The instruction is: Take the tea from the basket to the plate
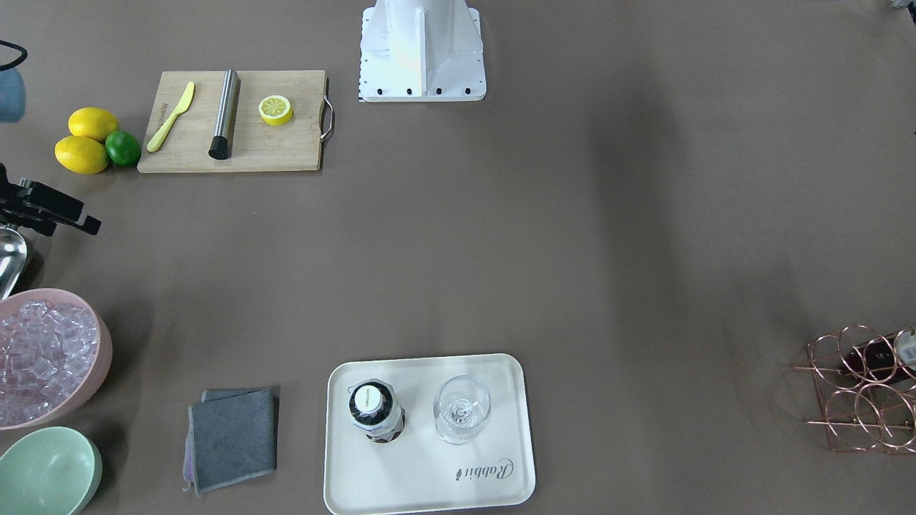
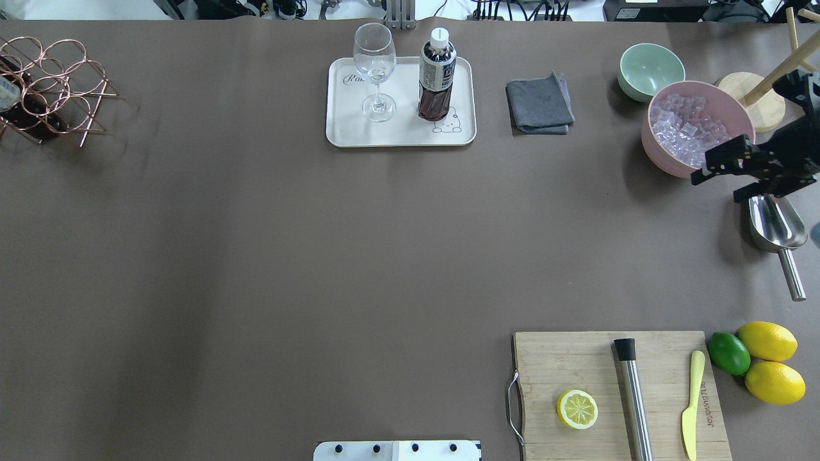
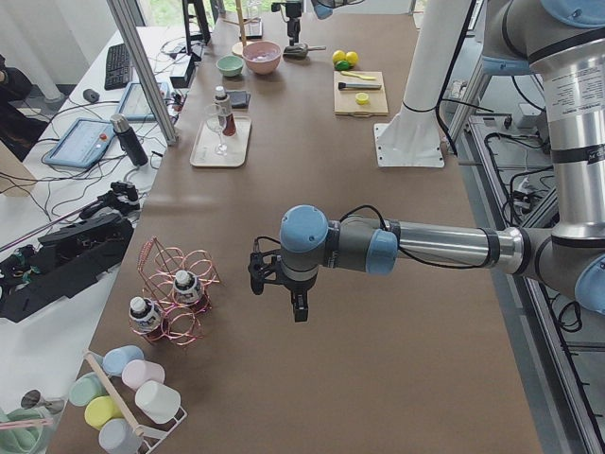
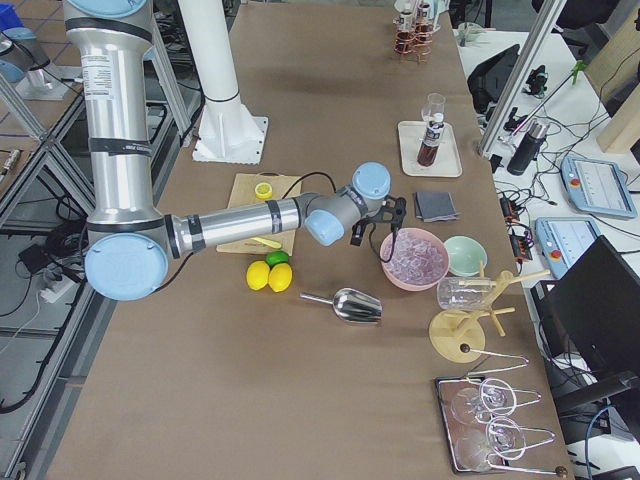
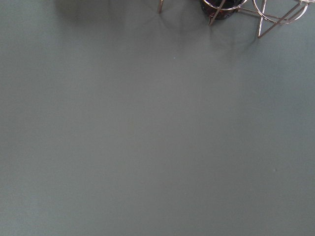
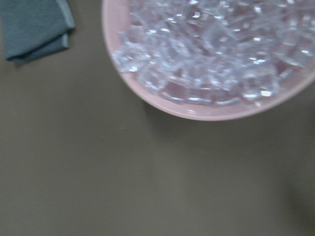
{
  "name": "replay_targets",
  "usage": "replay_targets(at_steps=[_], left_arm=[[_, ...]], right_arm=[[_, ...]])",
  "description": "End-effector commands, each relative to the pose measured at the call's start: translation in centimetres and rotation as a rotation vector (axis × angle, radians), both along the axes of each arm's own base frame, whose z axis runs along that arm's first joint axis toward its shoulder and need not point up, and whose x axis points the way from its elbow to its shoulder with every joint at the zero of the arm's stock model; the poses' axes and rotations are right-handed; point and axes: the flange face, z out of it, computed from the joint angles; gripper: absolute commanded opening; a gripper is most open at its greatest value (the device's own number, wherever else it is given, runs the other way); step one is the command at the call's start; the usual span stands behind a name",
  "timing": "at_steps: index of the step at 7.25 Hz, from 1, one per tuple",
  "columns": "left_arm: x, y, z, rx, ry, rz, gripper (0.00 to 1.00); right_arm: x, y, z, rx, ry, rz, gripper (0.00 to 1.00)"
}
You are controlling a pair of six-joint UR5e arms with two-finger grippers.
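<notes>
One tea bottle (image 2: pixel 437 77) stands upright on the cream plate (image 2: pixel 400 133), beside a stemmed glass (image 2: pixel 375 70); both also show in the front view, bottle (image 1: pixel 376 411) and plate (image 1: pixel 429 486). The copper wire basket (image 2: pixel 57 83) sits at the table's far left end and holds two more tea bottles (image 3: pixel 145 317). My left gripper (image 3: pixel 278 298) hovers over bare table beside the basket; it is open. The left wrist view shows only the basket's feet (image 5: pixel 261 14). My right gripper (image 2: pixel 716 189) is open and empty, next to the pink bowl.
The pink bowl of ice (image 2: pixel 679 128), a pale green bowl (image 2: pixel 650 70), a metal scoop (image 2: pixel 775 224) and a grey cloth (image 2: pixel 539 104) lie at the right. A cutting board (image 2: pixel 615 397) holds a half lemon, knife and muddler, with lemons and a lime (image 2: pixel 762 358) beside it.
</notes>
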Motion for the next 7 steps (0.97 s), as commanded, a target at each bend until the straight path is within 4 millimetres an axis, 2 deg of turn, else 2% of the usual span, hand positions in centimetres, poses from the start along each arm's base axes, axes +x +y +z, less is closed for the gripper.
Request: replay_targets(at_steps=[1,2,3,4,5,6,7], left_arm=[[-2.1,0.3,1.2,-0.025,-0.002,-0.053,0.98],[-2.1,-0.2,1.6,-0.029,-0.005,-0.051,0.98],[-2.0,-0.3,1.8,-0.03,-0.007,-0.049,0.98],[-2.0,-0.3,1.7,-0.029,-0.007,-0.049,0.98],[-1.8,-0.3,1.6,-0.027,-0.005,-0.044,0.98],[-1.4,-0.4,1.6,-0.027,-0.005,-0.035,0.98],[-1.4,-0.4,1.7,-0.029,-0.005,-0.035,0.98]], right_arm=[[7.4,7.9,10.2,0.06,0.146,-0.023,1.0],[10.9,9.3,13.4,0.129,0.217,-0.067,1.0],[15.1,9.5,15.1,0.152,0.267,-0.11,1.0],[19.6,9.6,15.9,0.143,0.316,-0.145,1.0],[22.8,7.7,14.8,0.152,0.385,-0.184,1.0],[23.3,6.1,13.7,0.148,0.4,-0.229,1.0],[23.3,5.4,13.0,0.139,0.4,-0.225,1.0]])
